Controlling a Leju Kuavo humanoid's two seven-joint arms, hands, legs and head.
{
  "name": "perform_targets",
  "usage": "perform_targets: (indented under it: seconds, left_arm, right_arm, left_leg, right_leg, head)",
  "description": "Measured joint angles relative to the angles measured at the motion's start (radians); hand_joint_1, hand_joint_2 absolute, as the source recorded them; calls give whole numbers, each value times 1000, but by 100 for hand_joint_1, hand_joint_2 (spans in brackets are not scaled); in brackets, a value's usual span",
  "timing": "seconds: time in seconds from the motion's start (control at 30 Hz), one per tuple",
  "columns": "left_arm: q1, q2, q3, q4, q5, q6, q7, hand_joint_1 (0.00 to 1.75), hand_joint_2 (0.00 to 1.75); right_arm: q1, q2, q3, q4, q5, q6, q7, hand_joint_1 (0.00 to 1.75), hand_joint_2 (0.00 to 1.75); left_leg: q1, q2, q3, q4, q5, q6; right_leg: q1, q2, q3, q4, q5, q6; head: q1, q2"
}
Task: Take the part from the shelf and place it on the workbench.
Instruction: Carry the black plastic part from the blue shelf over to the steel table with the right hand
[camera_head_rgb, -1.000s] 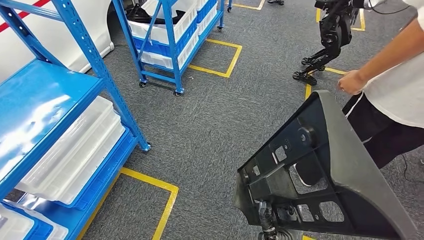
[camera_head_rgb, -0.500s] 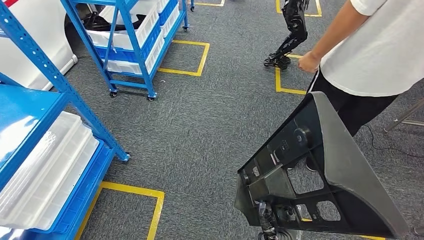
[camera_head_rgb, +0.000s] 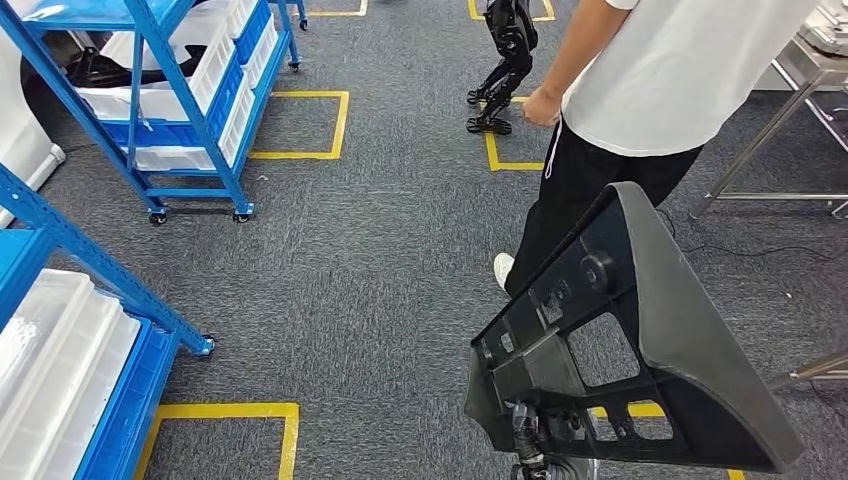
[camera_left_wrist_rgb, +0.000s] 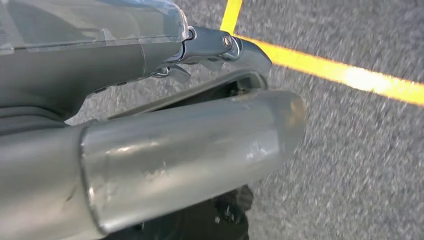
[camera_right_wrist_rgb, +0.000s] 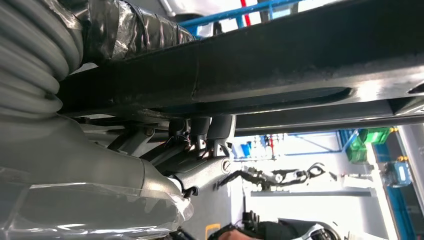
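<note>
Turning right, away from the blue shelf (camera_head_rgb: 90, 270), still gripping the black part (camera_head_rgb: 640, 340) in the right hand (camera_right_wrist_rgb: 200, 150). Left hand (camera_left_wrist_rgb: 190, 145) hanging; grip state unclear. Risking a bump against the person (camera_head_rgb: 640, 110) standing near.

Part (camera_head_rgb: 640, 340): near edge just inside frame bottom; hides most of right hand (camera_head_rgb: 535, 440), so contact pts w/ part can't be made out there. Right wrist view: fingers (camera_right_wrist_rgb: 202, 132) reach up against part's dark underside, tips hidden behind it. Left hand (camera_left_wrist_rgb: 150, 65): close, blurred, finger pose unclear. Person (camera_head_rgb: 650, 90) far right: upper body cut by top edge. Near-left shelf (camera_head_rgb: 60, 330) cut by left edge. Other robot's legs (camera_head_rgb: 500, 60) far off, top cut.
</note>
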Motion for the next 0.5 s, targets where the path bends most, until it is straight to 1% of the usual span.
perform_targets:
  seconds: [0.03,0.07,0.1,0.13,0.17,0.2,0.23,0.27,0.3,0.33,0.37,0.4,0.43,0.47,0.5]
  left_arm:
    - [-1,0,0,0,-1,0,0,0,0]
    - [0,0,0,0,-1,0,0,0,0]
    - [1,0,0,0,-2,0,0,0,0]
    - [3,0,1,0,-2,0,0,0,0]
    - [4,0,1,0,-3,0,0,0,0]
    - [4,0,1,0,-3,0,0,0,0]
    - [4,0,1,0,-4,0,0,0,0]
    - [3,0,1,0,-4,0,0,0,0]
    - [2,0,1,0,-6,0,0,0,0]
    - [2,-1,1,0,-8,0,0,0,0]
    - [2,-1,1,0,-10,1,0,0,0]
    - [2,-2,1,0,-12,1,0,0,0]
    - [0,-2,1,0,-14,2,0,0,0]
    - [-2,-3,1,0,-14,3,0,0,0]
    - [-4,-3,1,0,-15,3,0,0,0]
  right_arm:
    - [0,-1,0,0,0,-4,0,175,175]
    - [-1,-3,1,1,-1,-7,0,175,175]
    - [-2,-5,3,1,-2,-9,0,175,175]
    - [-4,-7,4,2,-3,-11,0,175,175]
    - [-4,-8,5,3,-4,-12,0,175,175]
    - [-4,-10,6,4,-5,-13,0,175,175]
    - [-3,-12,6,4,-5,-15,1,175,175]
    - [-3,-14,6,5,-5,-18,1,175,175]
    - [-3,-15,6,5,-6,-20,1,175,175]
    - [-3,-15,6,5,-6,-21,1,175,175]
    - [-3,-16,6,5,-6,-22,1,175,175]
    - [-2,-16,6,4,-6,-22,1,175,175]
    - [-1,-17,6,4,-7,-22,1,175,175]
    - [2,-17,6,3,-8,-23,1,175,175]
    - [5,-17,6,2,-8,-23,1,175,175]
  left_leg:
    - [1,12,2,-6,5,8]
    - [2,26,1,-11,10,15]
    - [0,40,0,-13,12,19]
    - [-3,54,-2,-13,12,21]
    - [-5,69,-4,-13,12,22]
    - [-6,83,-5,-12,11,22]
    - [-6,97,-5,-12,10,21]
    - [-6,109,-4,-12,9,20]
    - [-6,120,-1,-12,7,17]
    - [-9,130,2,-11,3,13]
    - [-11,139,5,-10,1,8]
    - [-13,147,7,-9,-2,3]
    - [-14,156,9,-9,-4,-1]
    - [-14,165,12,-9,-5,-6]
    - [-11,164,14,-5,-11,-12]
  right_leg:
    - [2,-20,-9,16,-12,4]
    - [3,-49,-26,53,-37,6]
    - [3,-83,-52,109,-71,8]
    - [1,-104,-83,175,-105,11]
    - [-1,-115,-108,232,-129,14]
    - [-4,-120,-120,261,-135,16]
    - [-6,-125,-111,250,-121,18]
    - [-7,-132,-83,203,-93,18]
    - [-7,-151,-40,130,-62,17]
    - [-3,-173,-1,61,-40,14]
    - [1,-188,24,13,-28,9]
    - [6,-197,37,-13,-25,4]
    - [10,-191,36,-16,-26,0]
    - [10,-179,35,-18,-25,-5]
    - [8,-168,36,-21,-23,-10]
  head:
    - [1,0]
    - [2,0]
    - [3,0]
    - [4,0]
    - [4,0]
    - [4,0]
    - [4,0]
    - [4,0]
    - [4,0]
    - [4,0]
    - [4,0]
    - [4,0]
    - [3,0]
    - [3,0]
    - [3,0]
